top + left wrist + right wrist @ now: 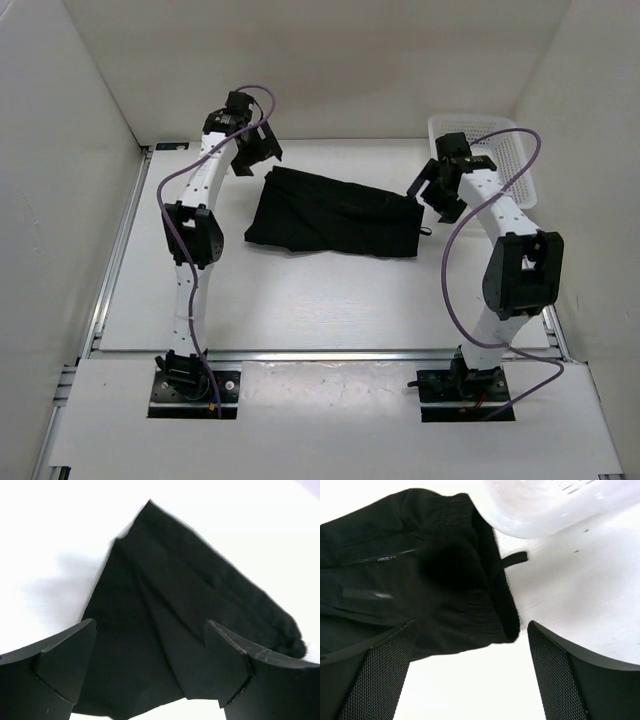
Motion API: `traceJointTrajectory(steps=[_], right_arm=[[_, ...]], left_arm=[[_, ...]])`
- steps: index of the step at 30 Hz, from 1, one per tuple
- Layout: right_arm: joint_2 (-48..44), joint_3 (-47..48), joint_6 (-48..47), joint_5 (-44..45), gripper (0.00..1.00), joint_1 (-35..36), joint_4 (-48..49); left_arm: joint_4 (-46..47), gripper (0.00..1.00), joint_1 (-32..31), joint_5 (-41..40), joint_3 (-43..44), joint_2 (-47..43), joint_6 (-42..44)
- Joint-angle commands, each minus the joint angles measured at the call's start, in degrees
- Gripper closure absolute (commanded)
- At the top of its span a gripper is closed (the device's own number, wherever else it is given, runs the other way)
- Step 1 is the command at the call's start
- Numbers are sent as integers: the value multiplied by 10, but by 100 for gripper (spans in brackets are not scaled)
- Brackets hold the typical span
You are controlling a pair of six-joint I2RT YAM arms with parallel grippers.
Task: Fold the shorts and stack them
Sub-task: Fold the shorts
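The black shorts (pixel 335 213) lie folded in a flat band across the middle of the white table. My left gripper (pixel 258 152) is open and empty, hovering well above the shorts' far-left corner. In the left wrist view the dark cloth (pixel 170 610) fills the space between the spread fingers (pixel 60 670). My right gripper (pixel 432 192) is open and empty beside the shorts' right end. In the right wrist view the elastic waistband (pixel 485 605) and a small loop (pixel 512 560) lie ahead of the spread fingers (pixel 555 675).
A white plastic mesh basket (pixel 520 165) stands at the back right, close behind the right arm; its rim also shows in the right wrist view (pixel 545 510). White walls close in the table on the left, back and right.
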Motion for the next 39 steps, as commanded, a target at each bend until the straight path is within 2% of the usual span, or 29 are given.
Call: traceJointTrajectory(steps=[1,3,4,5,6,7,9,10,13,17,24,26,28,30,32,33,36,37,39], right_arm=[[-58,5,-26,31,7,14,5],[-91,-27,-33,40,10,21,5],[-103,-46,-33,46,15,21,5],[-125,-90,-38,38,17,21,10],[-137,-113,-38,29,17,21,20],[-148,-136,-38,19,17,21,27],[-170,-197,-44,-17,14,21,47],[-171,-211,-44,-29,12,21,53],[-164,-235,-44,-65,3,21,59],[-142,-240,-50,-85,2,10,69],[-72,-210,-56,-103,3,-3,97],[-51,-210,-56,-98,5,-10,119],[-29,-210,-50,-92,9,-15,133],[-8,-203,-50,-87,14,-15,152],[4,-203,-43,-87,20,-15,168],[13,-203,-37,-80,29,-9,168],[25,-191,-37,-52,48,5,168],[25,-191,-43,-47,61,13,168],[25,-191,-43,-41,75,19,168]], left_arm=[[43,0,-4,11,-53,-111,33],[43,1,-4,-2,-123,-141,47],[38,4,-4,-14,-149,-171,47],[27,7,-4,-19,-180,-188,54],[27,13,-4,-19,-248,-205,54],[27,13,-4,-26,-287,-237,61],[51,13,-4,-33,-362,-265,61],[59,9,-4,-33,-420,-273,61],[70,0,9,-21,-488,-279,47],[91,0,15,23,-522,-255,47],[109,0,15,23,-527,-191,42],[114,6,15,23,-512,-179,36],[114,17,9,23,-498,-159,36],[114,47,9,28,-474,-143,36],[114,82,9,28,-461,-136,36],[101,90,9,21,-448,-130,36],[96,90,14,-3,-460,-145,23],[96,90,14,-22,-468,-166,16],[96,90,14,-38,-501,-192,11]])
